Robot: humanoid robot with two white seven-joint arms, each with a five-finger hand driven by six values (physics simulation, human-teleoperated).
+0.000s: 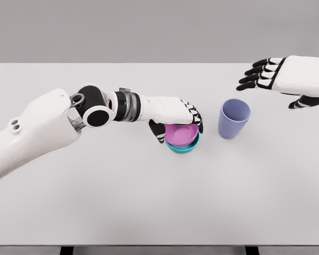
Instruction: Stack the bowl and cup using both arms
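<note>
Pink bowl (179,133) sits nested inside teal bowl (183,147) near middle of white counter (149,202). Left hand (175,114) over pink bowl, fingers (195,118) curled on far rim, thumb at near-left rim: grasp on bowl. Purple cup (233,118) stands upright just right of bowls, apart from them, mouth up, long axis vertical. Right hand (287,79) hovers beyond cup to right, fingers spread, holds nothing. Cup lies down-left from right hand's fingertips; right hand is nearer to cup. Likely next: right hand descends to cup.

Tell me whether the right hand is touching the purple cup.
Apart. The head view shows bare table between the right hand and the purple cup; its fingers are spread, holding nothing.
</note>
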